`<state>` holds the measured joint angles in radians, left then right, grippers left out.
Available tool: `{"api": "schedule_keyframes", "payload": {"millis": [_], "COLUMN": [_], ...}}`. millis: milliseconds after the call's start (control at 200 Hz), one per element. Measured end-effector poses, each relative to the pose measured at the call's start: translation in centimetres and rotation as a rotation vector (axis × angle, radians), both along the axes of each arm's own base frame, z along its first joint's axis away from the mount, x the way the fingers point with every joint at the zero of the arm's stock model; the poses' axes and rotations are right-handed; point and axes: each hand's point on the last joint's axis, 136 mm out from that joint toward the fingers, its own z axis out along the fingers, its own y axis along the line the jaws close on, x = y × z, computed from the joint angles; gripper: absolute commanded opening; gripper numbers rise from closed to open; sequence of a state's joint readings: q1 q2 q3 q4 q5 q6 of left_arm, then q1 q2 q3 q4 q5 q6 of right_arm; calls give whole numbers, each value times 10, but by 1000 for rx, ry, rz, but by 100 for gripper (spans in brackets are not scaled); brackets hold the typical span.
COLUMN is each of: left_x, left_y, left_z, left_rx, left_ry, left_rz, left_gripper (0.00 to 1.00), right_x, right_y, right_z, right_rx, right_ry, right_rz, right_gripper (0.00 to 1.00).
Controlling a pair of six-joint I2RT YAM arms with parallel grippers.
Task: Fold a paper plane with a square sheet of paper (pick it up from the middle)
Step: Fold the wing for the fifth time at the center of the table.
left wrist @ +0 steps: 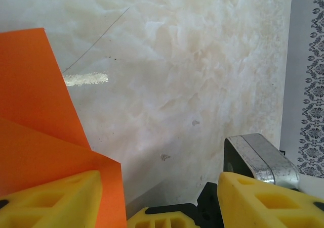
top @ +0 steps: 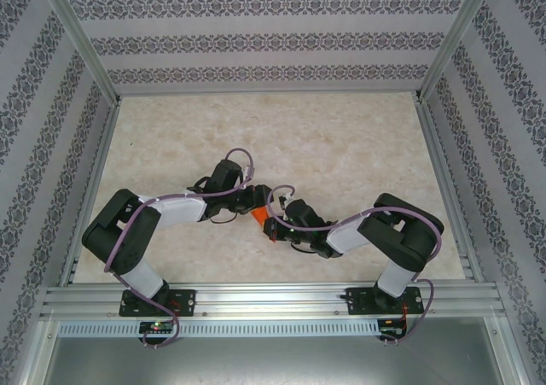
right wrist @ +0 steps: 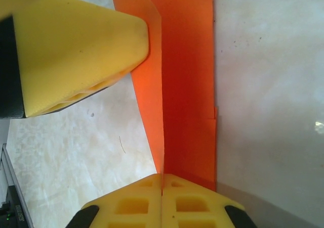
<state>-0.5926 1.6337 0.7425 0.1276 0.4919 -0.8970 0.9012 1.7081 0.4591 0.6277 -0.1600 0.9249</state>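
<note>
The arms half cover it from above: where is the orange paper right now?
In the top view the orange paper shows just below centre, between the right hand, which is shut on its folded edge, and the open left hand beside it.

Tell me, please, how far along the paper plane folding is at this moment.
Done: the orange paper already carries at least one fold, with overlapping layers and a crease. In hand: the right gripper is shut on its folded edge, while the left gripper is open with one finger at the paper. Left: it is no narrow pointed dart yet, so further folds probably remain.
</note>
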Motion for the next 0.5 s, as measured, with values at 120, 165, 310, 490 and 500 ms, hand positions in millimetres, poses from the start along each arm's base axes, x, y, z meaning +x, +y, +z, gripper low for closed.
{"api": "schedule_keyframes", "payload": {"millis": [120,165,310,490,500], "left_x": [0,0,0,-4,-4], "left_y": [0,0,-1,-1,-1], "left_z": [1,3,16,14,14], "left_rx": [0,-3,-20,-27,-27], "left_ry": [-4,-8,-40,-28,-27], "left_rz": [-2,-3,-7,-22,-23], "left_gripper": [64,65,65,65,65], "right_x": [0,0,1,2,2], "right_y": [0,-1,0,6,6], "right_z": [2,3,11,17,16], "right_rx": [30,44,104,153,153], "right_ry": [13,18,32,39,41], "right_rz": [-6,-10,-18,-15,-16], "right_gripper": [3,3,3,6,6]}}
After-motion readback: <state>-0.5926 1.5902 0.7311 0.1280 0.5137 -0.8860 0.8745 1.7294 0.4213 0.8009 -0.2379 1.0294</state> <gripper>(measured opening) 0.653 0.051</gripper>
